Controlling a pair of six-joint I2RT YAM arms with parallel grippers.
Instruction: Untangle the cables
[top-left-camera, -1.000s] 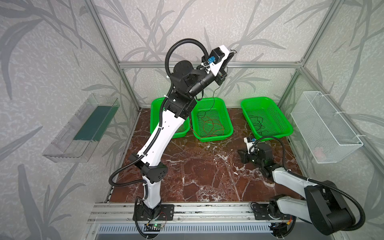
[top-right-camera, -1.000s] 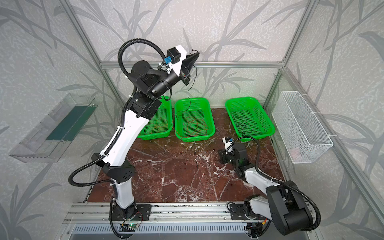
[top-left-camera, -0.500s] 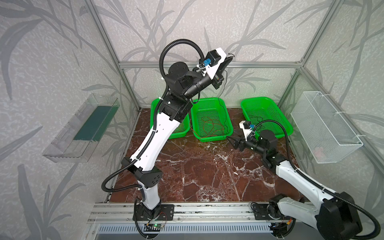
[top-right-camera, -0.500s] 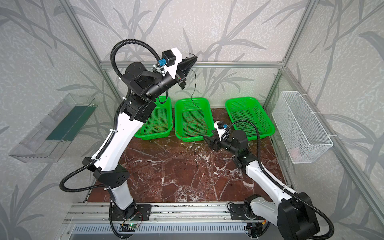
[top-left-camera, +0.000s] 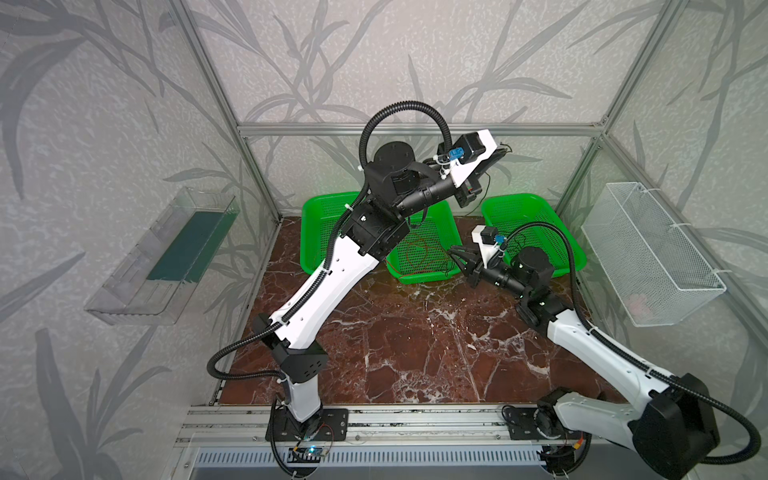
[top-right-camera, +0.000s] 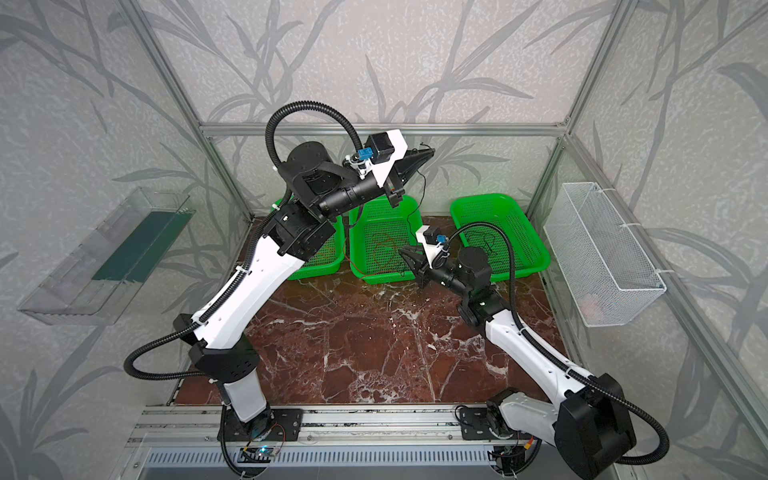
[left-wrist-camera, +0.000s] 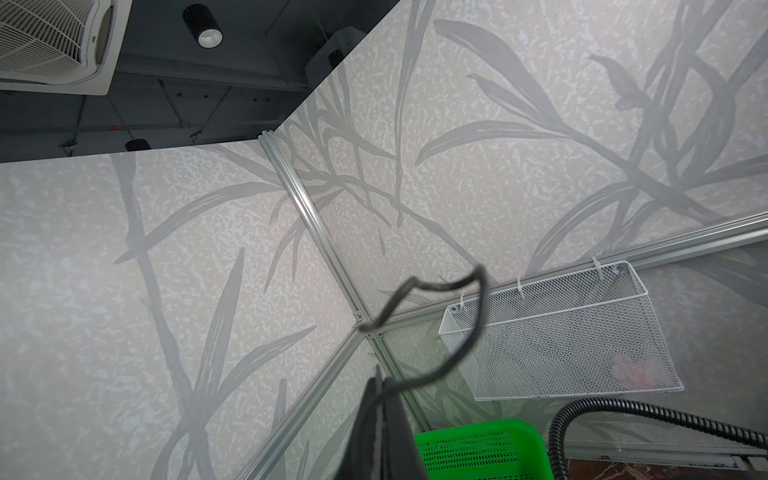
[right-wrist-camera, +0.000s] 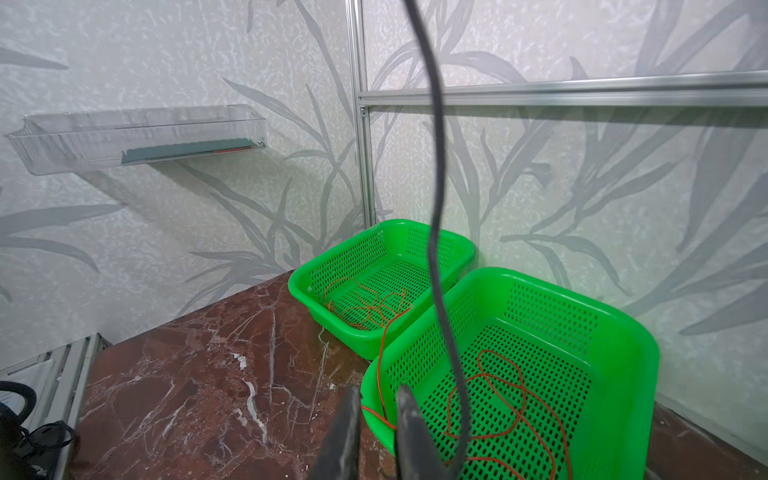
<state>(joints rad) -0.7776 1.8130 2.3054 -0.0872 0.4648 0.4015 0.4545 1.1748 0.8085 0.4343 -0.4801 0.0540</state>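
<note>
Up high | black cable (left-wrist-camera: 482, 291) clamped in left end effector (left-wrist-camera: 380, 386)

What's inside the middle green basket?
Thin red-orange wires loop on the basket's floor, and a black cable hangs down over it. In a top view the left arm hides one side.

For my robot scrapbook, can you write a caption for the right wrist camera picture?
A black cable dangles beside the right gripper, over a green basket of orange wires on the marble table.
</note>
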